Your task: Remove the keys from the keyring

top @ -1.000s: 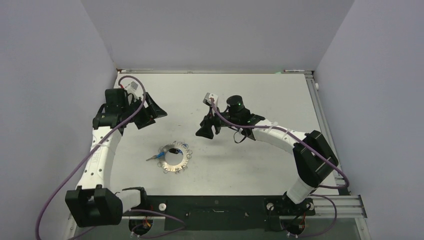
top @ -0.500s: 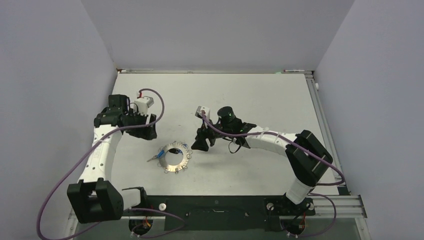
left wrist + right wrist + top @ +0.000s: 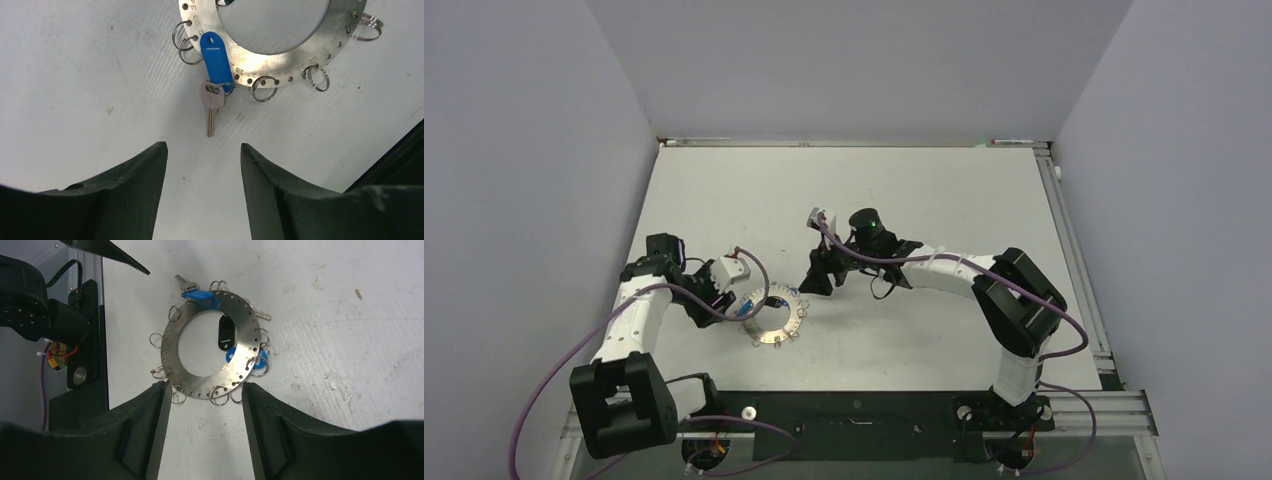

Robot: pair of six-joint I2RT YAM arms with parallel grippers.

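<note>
desk [image 3: 944, 190]: white, scuffed surface that carries everything.
keyring [image 3: 776, 322]: flat grey metal ring with a large central hole. It lies flat toward the near left corner of the desk, well apart from the far edge. Small numbered holes run around its rim.
wire loops [image 3: 263, 88]: small split rings threaded through the rim holes, spaced around the keyring and resting on the desk.
keys [image 3: 212, 114]: one silvery key hangs from a blue tag [image 3: 216, 56] on the rim facing the left arm, its blade flat on the desk. The right wrist view shows a second silvery key [image 3: 261, 315] poking out at the rim, a second blue tag near it, and a black tag [image 3: 226, 333] lying in the central hole.
left end effector [image 3: 202, 150]: jaws parted, nothing between them. It sits just beside the keyring's left rim, and the first key's tip points at the gap, clear of both fingers.
right end effector [image 3: 205, 386]: jaws parted, holding nothing. It sits just beside the keyring's far right rim. It does not touch the ring.
</note>
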